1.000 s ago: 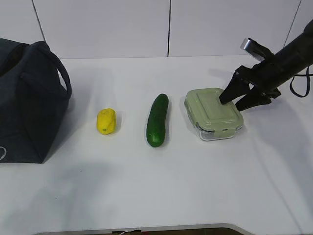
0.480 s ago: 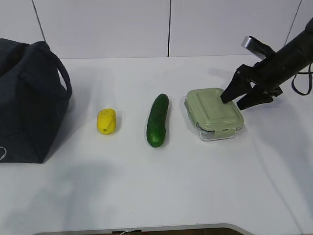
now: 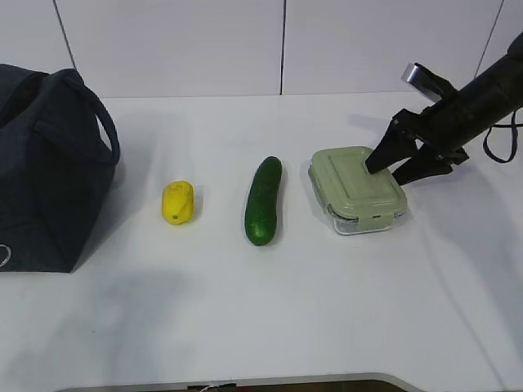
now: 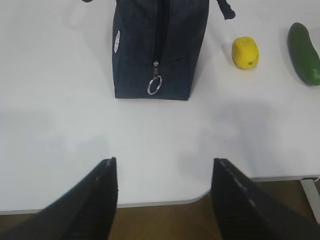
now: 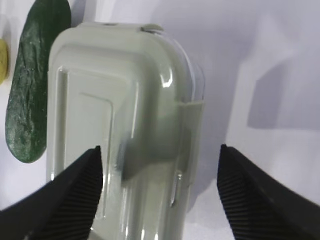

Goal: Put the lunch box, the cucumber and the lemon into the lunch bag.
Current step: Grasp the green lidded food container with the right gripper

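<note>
- Along the lower edge of the left wrist view, the left end effector (image 4: 164, 197) is seen released and empty, hung over the near rim of the bench (image 4: 55, 150), well apart from everything.
- At the right of the exterior view, the right end effector (image 3: 402, 161) is held spread and empty over the far right corner of the lunch box (image 3: 357, 189); across the last second it has been lifted a little and brought back down, so almost nothing is gained, and no grasp is judged to have been made yet.
- From the right wrist view, one finger (image 5: 75, 192) is seen over the lid and the other beyond the box's side, so the box is only partly straddled.
- At middle frame, the cucumber (image 3: 263, 201) and the lemon (image 3: 178, 202) are left lying apart on the bench, not yet moved.
- At the far left, the lunch bag (image 3: 45, 167) is stood upright; its zipper (image 4: 158, 30) looks open, with the ring pull (image 4: 155, 85) hanging, which is judged no obstacle to loading.
</note>
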